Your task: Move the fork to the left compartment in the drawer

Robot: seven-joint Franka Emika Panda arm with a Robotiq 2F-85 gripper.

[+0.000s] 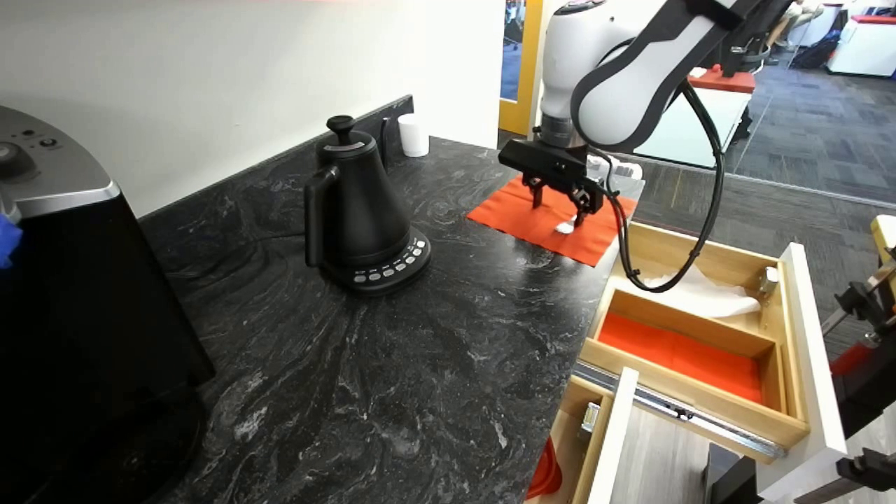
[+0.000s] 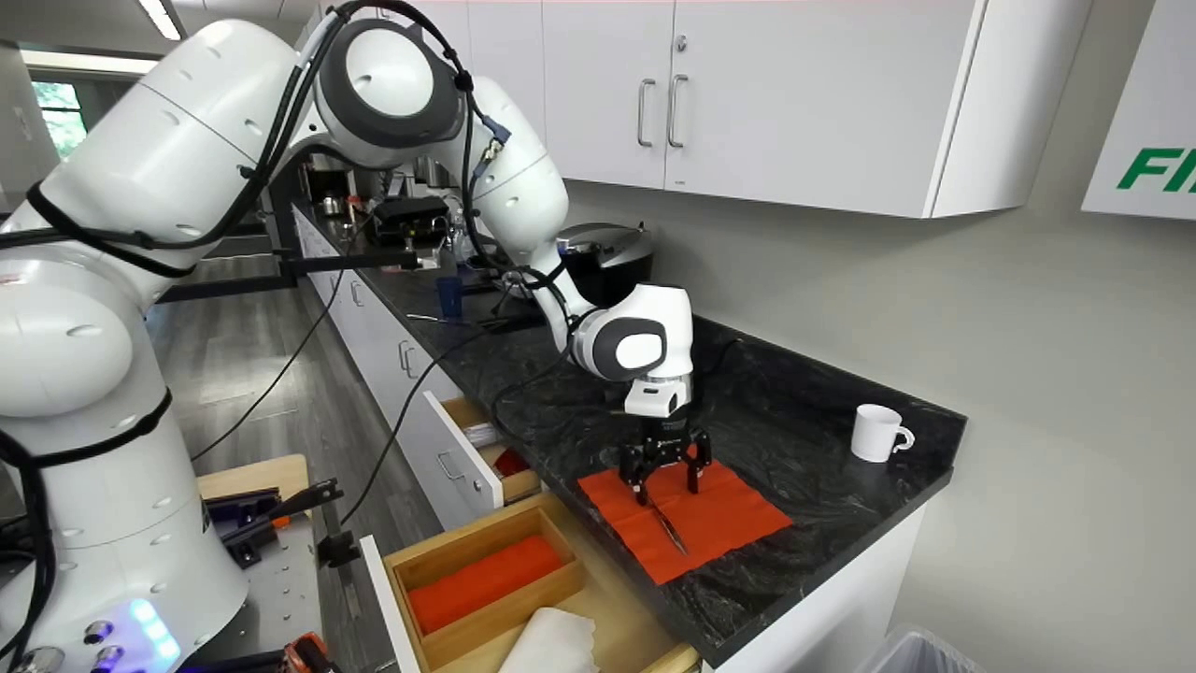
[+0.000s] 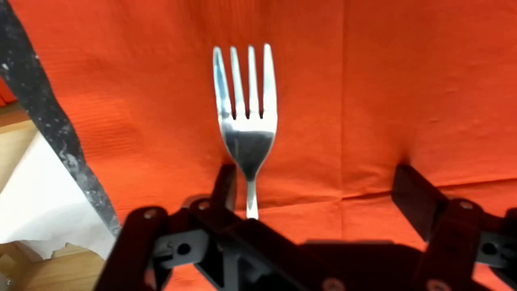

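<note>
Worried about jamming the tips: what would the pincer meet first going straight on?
Probably the orange-red mat: the open pincer points down at it, with the fork between its jaws, off to one side. I can't tell whether it already touches the mat.

A ceiling light (image 2: pixel 160 17) glowed and a window (image 2: pixel 59 117) shone at upper left in an exterior view, with glare on the gray floor (image 2: pixel 224 363), as a black-and-silver appliance (image 1: pixel 77 294) lost detail in darkness in an exterior view; in the wrist view, highlights streaked the fork (image 3: pixel 249 133), faint shadows marked the orange-red napkin (image 3: pixel 307 121), and the gripper (image 3: pixel 316 178) appeared blurred in the foreground
</note>
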